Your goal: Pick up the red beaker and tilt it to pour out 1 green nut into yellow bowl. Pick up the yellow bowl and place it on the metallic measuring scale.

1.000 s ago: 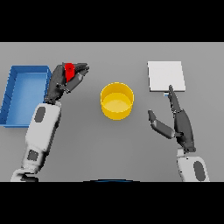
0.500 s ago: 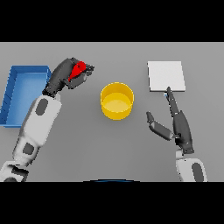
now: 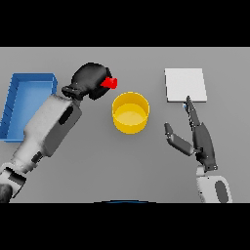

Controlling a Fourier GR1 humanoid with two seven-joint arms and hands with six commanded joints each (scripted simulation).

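My left hand (image 3: 89, 79) is shut on the red beaker (image 3: 110, 83), of which only a small part shows past the fingers. It is held up and tipped to the right, just left of the yellow bowl (image 3: 130, 113). The bowl stands on the table at the middle; I see no green nut. My right hand (image 3: 195, 135) is open to the right of the bowl, fingers straight, pointing toward the pale square measuring scale (image 3: 185, 84) at the back right.
A blue tray (image 3: 25, 102) lies at the left edge, partly behind my left forearm.
My left arm has lifted and swung right, carrying the beaker closer to the bowl and tipping it further. The right hand has barely moved.
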